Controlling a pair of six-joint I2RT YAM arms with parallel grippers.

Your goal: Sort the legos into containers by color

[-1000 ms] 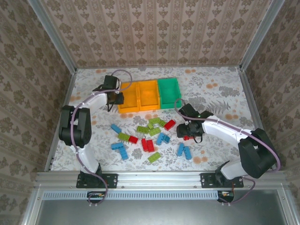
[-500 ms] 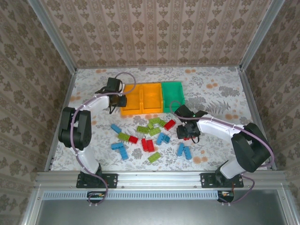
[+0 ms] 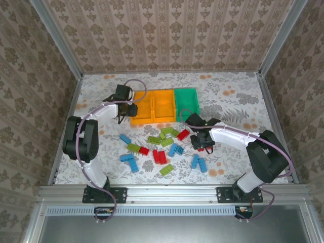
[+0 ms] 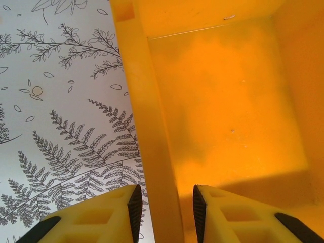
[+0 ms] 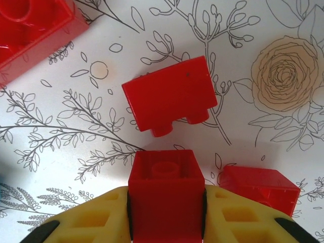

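Floral-printed tabletop (image 3: 233,96) is enclosed by patterned wallpaper panels, and about twenty legos (image 3: 162,144) in red, blue and lime green are left scattered across its nearer half. Just right of that scatter the right gripper (image 3: 203,143) is lowered to the surface. In its wrist view a red brick (image 5: 164,185) is seen clamped between the yellow fingers (image 5: 91,223), filling the gap from pad to pad and seemingly not yet raised off the print. Farther back the three containers are set side by side in a row: the left orange bin (image 3: 142,112), the middle orange bin (image 3: 163,106) and the green bin (image 3: 186,103). No brick can be made out in any of them, and the floor of the left orange bin is seen bare from the left wrist, so the sorting is judged barely begun, with every piece left to be carried. The left gripper (image 3: 127,110) is held astride that bin's outer wall, one finger outside and one inside; whether the wall is pinched or let go cannot be told. Compared with a second ago, the row of bins has been shifted slightly rightward, the left gripper with it, and the right jaws, then spread, have been closed onto the red brick.
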